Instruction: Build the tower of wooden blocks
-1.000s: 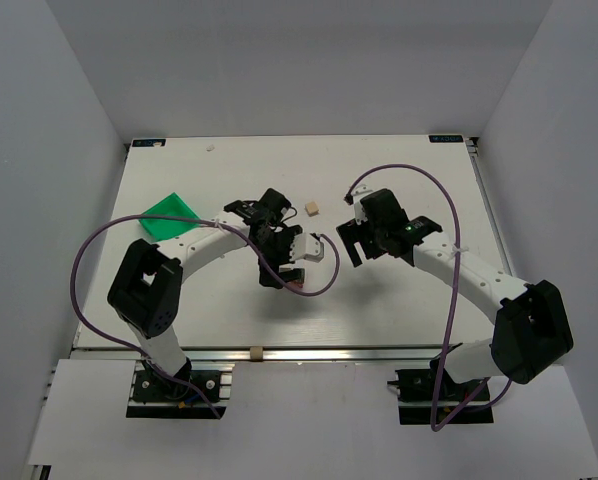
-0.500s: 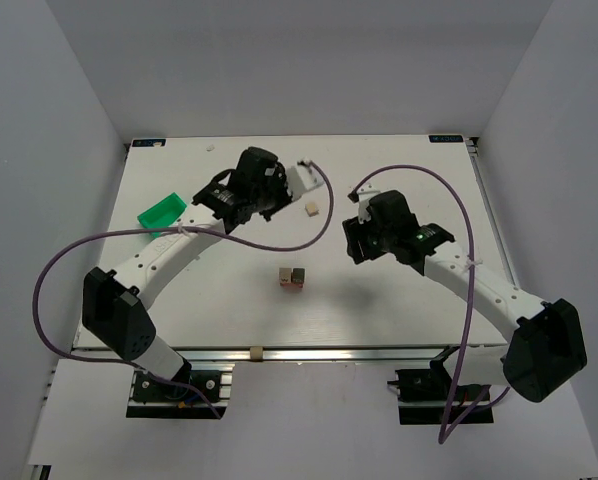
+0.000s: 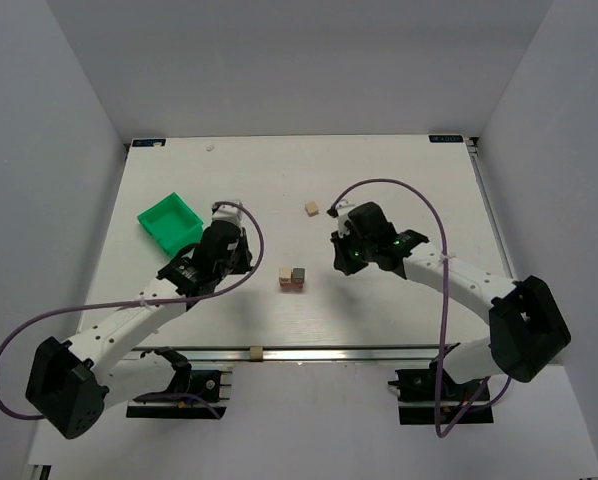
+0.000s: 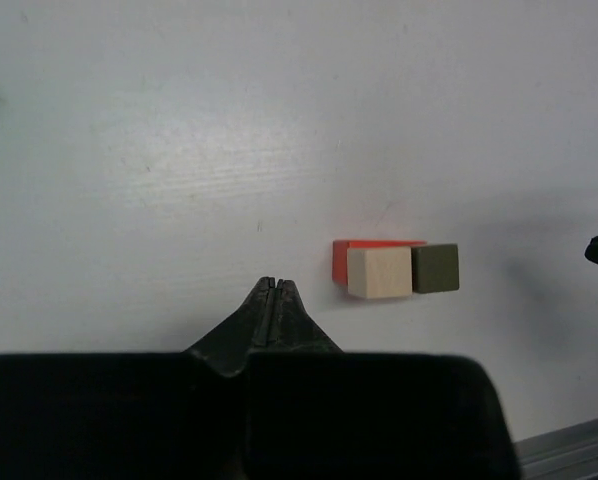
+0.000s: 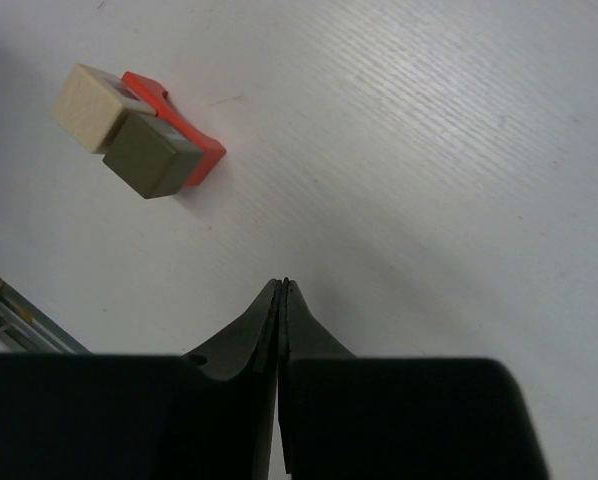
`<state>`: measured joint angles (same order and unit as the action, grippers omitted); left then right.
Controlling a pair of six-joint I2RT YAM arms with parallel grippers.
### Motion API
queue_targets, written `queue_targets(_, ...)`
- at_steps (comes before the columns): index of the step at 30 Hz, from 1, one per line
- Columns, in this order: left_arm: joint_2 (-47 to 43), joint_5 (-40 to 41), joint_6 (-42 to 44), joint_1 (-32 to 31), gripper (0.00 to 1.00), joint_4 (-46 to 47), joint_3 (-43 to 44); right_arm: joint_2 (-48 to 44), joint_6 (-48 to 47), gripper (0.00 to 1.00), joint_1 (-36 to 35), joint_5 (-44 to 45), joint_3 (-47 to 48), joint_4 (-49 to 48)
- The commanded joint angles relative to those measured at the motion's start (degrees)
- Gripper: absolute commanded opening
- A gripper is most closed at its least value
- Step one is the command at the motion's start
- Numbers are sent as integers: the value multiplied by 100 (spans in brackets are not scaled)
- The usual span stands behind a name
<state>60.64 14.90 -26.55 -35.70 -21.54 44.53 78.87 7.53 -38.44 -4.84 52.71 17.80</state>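
The wood block tower stands mid-table as a low cluster: a pale beige cube and a grey-brown cube sit side by side on a red-orange base. In the left wrist view the beige cube, grey-brown cube and base lie ahead and to the right of my left gripper, which is shut and empty. My right gripper is also shut and empty. From above, the left gripper is left of the tower and the right gripper is right of it.
A loose beige cube lies behind the tower. A green bin sits at the left, close to the left arm's wrist. The table's metal front rail runs near the arm bases.
The left arm lifted off the blocks, swung to the back, then came down left of them. The right gripper moved closer to the tower. Both grippers went from open to shut.
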Motion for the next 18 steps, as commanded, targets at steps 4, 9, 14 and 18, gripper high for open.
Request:
queue_targets(4, 553, -724, -597, -51, 0, 748, -358, 664, 143, 2, -331, -245, 328, -400)
queue_targets(9, 1098, -1041, -527, 20, 0, 1098, -419, 1085, 196, 2, -515, -307, 459, -488)
queue_targets(14, 1467, -1147, -457, 28, 0, 1257, -410, 1376, 258, 1, -612, -289, 714, -541)
queue_targets(18, 1670, -1269, -334, 28, 0, 1345, -375, 1543, 249, 2, -639, -176, 837, -533)
